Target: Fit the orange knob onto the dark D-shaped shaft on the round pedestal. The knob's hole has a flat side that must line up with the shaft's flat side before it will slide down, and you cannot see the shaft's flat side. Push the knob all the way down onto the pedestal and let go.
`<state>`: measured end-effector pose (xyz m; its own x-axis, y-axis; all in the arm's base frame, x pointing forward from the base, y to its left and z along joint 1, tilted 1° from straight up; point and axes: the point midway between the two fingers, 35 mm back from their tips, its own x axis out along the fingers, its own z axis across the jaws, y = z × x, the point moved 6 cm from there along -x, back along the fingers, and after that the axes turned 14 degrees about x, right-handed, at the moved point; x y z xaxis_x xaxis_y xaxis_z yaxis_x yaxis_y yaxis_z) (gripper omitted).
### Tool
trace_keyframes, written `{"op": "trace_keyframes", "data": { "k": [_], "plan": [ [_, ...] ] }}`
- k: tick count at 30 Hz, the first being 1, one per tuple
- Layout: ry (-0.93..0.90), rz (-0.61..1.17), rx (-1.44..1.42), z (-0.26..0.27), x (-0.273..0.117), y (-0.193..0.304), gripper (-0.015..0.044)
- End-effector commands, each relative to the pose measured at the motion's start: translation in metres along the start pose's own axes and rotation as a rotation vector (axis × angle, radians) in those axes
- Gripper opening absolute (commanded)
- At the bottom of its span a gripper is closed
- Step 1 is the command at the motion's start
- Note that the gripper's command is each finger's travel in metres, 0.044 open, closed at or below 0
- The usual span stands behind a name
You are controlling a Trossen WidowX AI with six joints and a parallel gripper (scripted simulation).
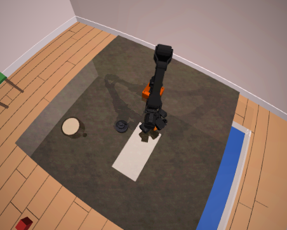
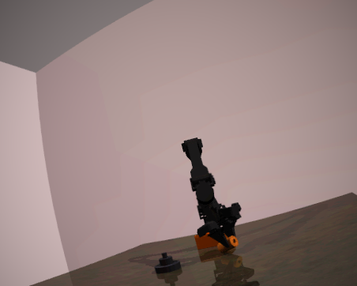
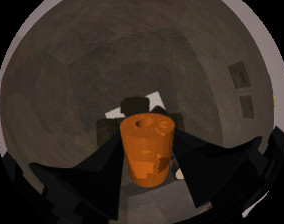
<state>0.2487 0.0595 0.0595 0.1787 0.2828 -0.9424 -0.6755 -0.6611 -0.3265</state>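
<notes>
The orange knob [image 1: 155,128] [image 2: 224,246] [image 3: 147,155] lies on its side, one end with a round hole facing up in the wrist view. My gripper [image 1: 153,127] [image 2: 227,243] [image 3: 146,133] is shut on the knob, one black finger on each side. The knob is at or just above the table; I cannot tell whether it touches. The dark round pedestal [image 1: 118,129] [image 2: 167,269] stands to the left of the gripper in the top and exterior views, with the bare shaft [image 1: 120,123] [image 2: 164,255] upright on it. The shaft's flat side cannot be made out.
A white rectangular sheet [image 1: 134,157] [image 3: 156,101] lies in front of the gripper. A pale round disc [image 1: 70,126] [image 3: 180,174] is farther left, beyond the pedestal. An orange block [image 1: 146,91] [image 2: 203,241] is near the arm's base. A blue area [image 1: 225,165] lies at the right.
</notes>
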Motion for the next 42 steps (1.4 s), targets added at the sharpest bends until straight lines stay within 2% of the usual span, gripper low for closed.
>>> {"op": "trace_keyframes", "data": {
  "k": [1,42],
  "plan": [
    [-0.013,-0.06,-0.002,-0.002,-0.003,0.007,0.0179],
    [-0.183,-0.74,-0.002,-0.021,-0.001,0.087,0.0179]
  ]
}}
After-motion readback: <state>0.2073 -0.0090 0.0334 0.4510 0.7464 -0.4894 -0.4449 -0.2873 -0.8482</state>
